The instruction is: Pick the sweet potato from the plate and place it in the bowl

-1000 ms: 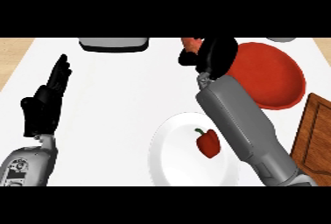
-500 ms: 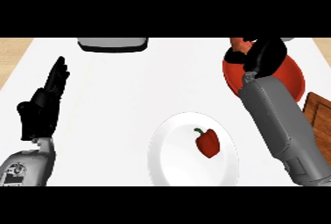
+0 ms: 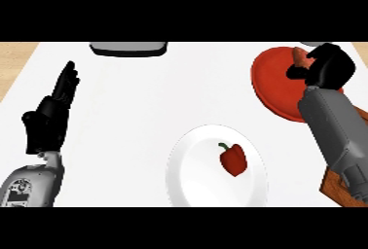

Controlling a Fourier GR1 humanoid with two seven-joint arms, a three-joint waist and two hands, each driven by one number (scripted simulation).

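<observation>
1. Counter [image 3: 144,107], white, fills most of what we see; a wooden floor shows along its far-left corner.
2. Right forearm [image 3: 338,133], grey, crosses the near rim of the red bowl [image 3: 277,85] at far right.
3. White plate [image 3: 194,180] sits near the front edge, holding a red pepper [image 3: 233,159].
4. Left hand [image 3: 50,116] rests at the left side, fingers straight, pressed together, pointing up.
5. Right hand [image 3: 327,65] hangs over the bowl, fingers curled round the sweet potato [image 3: 299,56]; we see only its orange end.
6. Grey-and-black object [image 3: 129,48] lies at the far edge; we cannot identify it.
7. Brown board corner [image 3: 338,187] shows at lower right.
</observation>
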